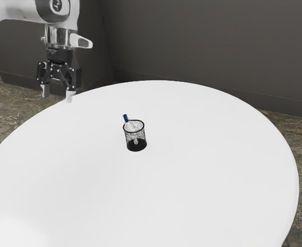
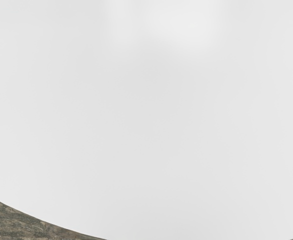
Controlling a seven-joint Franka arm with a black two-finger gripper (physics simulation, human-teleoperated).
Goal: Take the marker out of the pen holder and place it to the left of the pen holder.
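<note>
My gripper (image 1: 58,96) hangs high at the exterior view's upper left, its two pale fingertips wide apart with nothing between them; it is open. Well away from it, toward the exterior view's right and lower down, a black mesh pen holder (image 1: 136,138) stands upright on the table. A marker leans inside the holder, its blue end (image 1: 125,118) sticking up past the rim on the exterior view's left side. The white body of the marker is partly seen through the mesh.
The round white table (image 1: 192,190) carries the holder, and its curved edge passes near my gripper. In the wrist view the white tabletop (image 2: 146,125) lies under my hand, with brown stone-like floor (image 2: 16,222) past its edge. A dark wall stands behind the table.
</note>
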